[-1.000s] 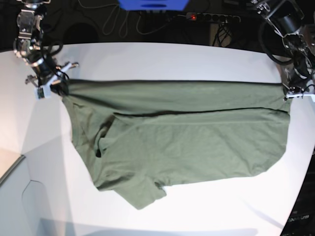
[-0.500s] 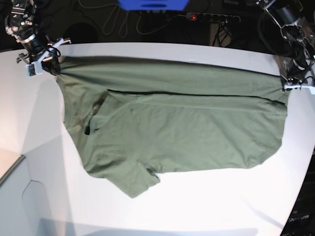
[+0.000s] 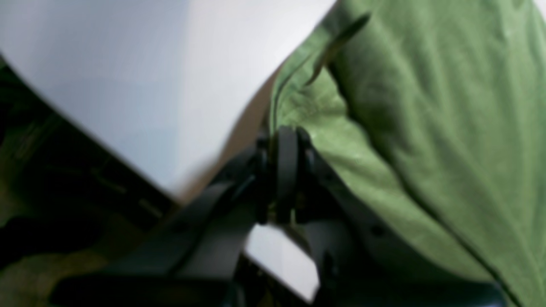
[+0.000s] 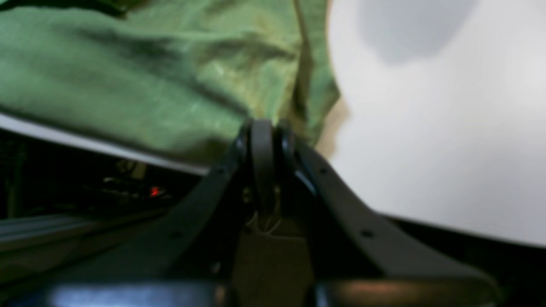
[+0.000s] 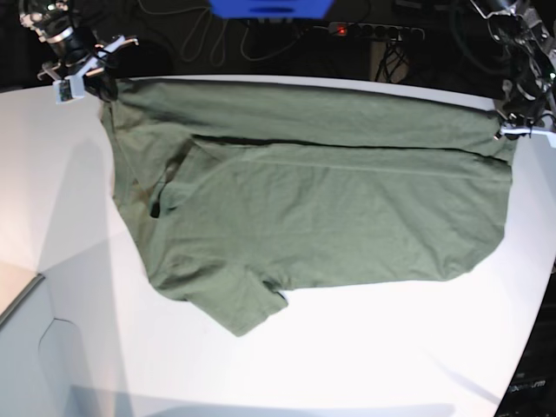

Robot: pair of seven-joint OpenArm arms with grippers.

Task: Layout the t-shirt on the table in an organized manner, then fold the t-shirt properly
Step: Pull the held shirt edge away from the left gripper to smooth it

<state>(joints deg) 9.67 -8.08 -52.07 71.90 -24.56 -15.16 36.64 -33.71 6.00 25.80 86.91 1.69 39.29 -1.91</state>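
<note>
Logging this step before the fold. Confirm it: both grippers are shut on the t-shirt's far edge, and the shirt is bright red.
Wrong colour. The t-shirt is olive green, as the base view shows. The rest stands: the left gripper and right gripper are each shut on its far edge, over the table.

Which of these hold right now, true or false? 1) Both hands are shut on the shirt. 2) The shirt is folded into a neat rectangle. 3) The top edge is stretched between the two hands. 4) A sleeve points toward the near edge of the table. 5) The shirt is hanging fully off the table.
1) True: the left hand and right hand each pinch a corner of the shirt.
2) False: it lies spread out, with only a band doubled over along the top.
3) True.
4) True: the sleeve sticks out toward the near edge.
5) False: it rests on the table.
</note>
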